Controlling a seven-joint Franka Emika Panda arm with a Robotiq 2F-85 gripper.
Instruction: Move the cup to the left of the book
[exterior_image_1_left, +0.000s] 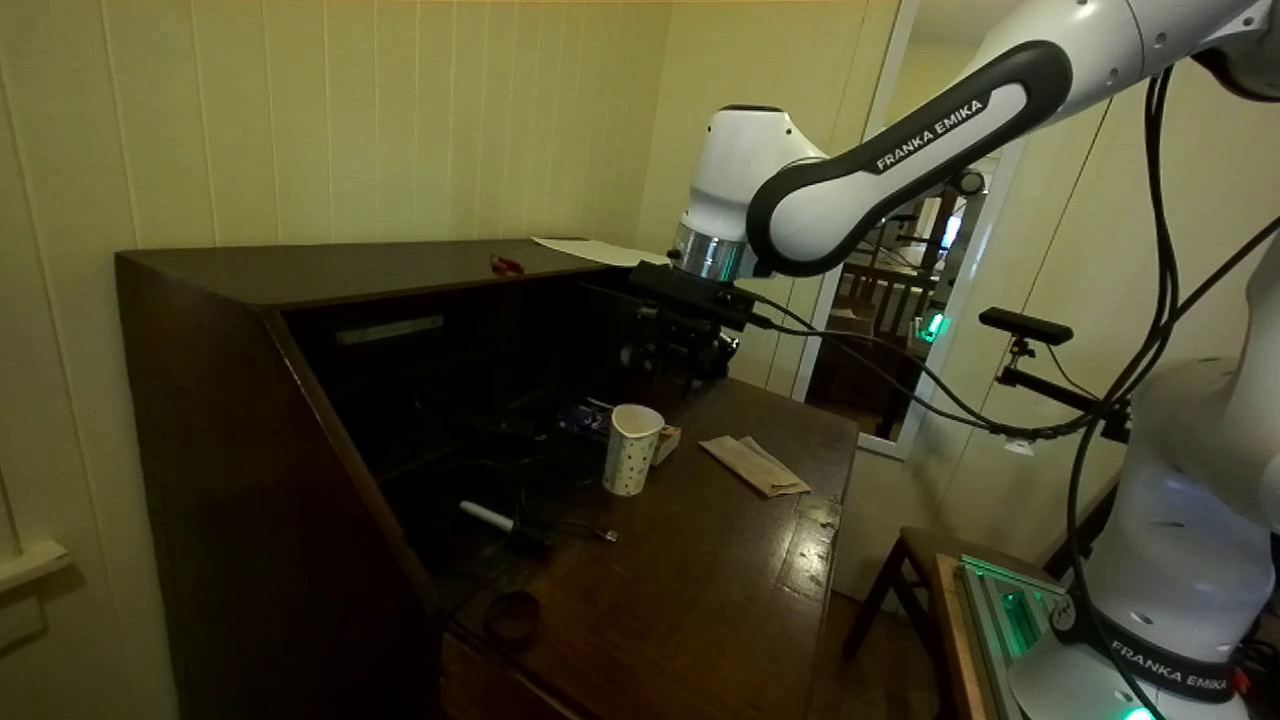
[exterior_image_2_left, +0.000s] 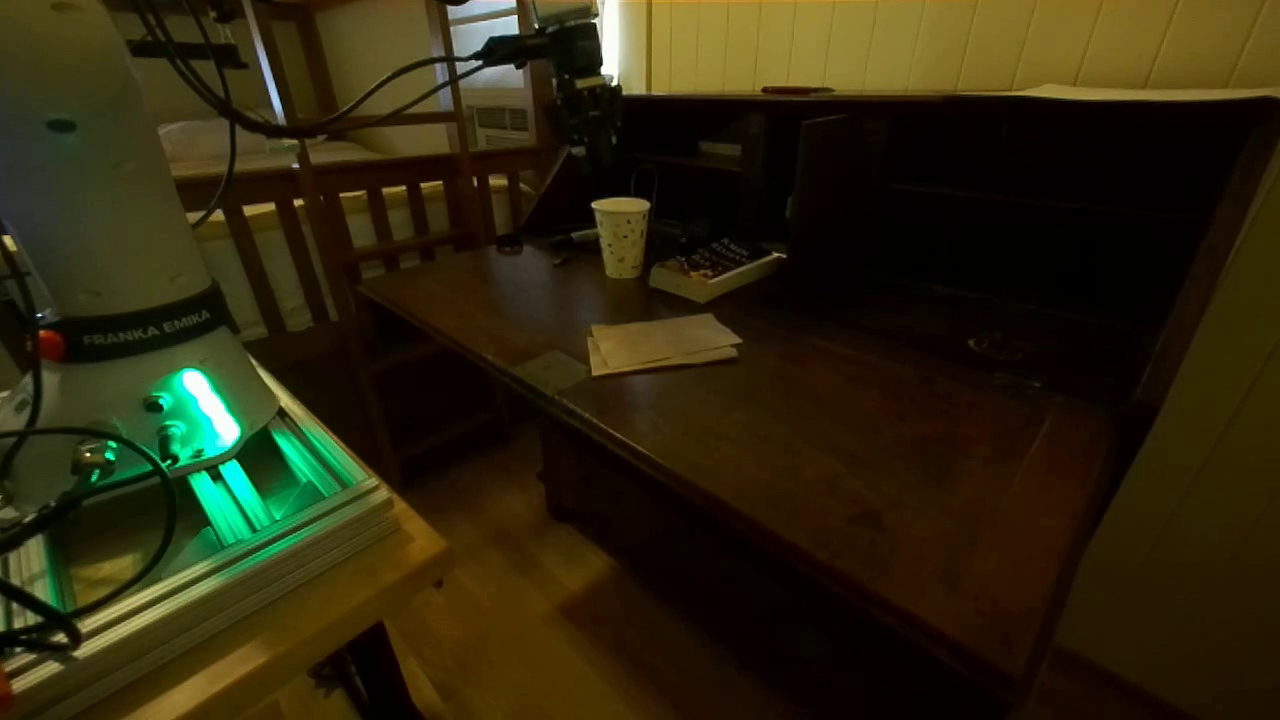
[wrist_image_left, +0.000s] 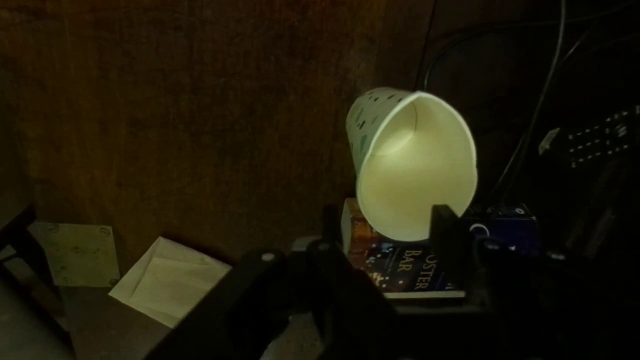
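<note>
on the tabletop (exterior_image_2_left: 850, 430), the cup (exterior_image_2_left: 622, 238) stands upright just beside the book (exterior_image_2_left: 713, 266). we see the gripper (wrist_image_left: 387, 225) above, fingers (wrist_image_left: 444, 232) well apart, holding nothing. if it descends off-centre, we fear a finger may tip the cup or press on the book.

Room over open desktop (wrist_image_left: 200, 125) alongside cup (wrist_image_left: 412, 170); book (wrist_image_left: 407, 267) blocks one side, loose cables (wrist_image_left: 541, 97) another

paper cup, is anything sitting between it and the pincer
Nothing that I can see: only open air shows between the raised pincer and the paper cup, in an exterior view.
</note>
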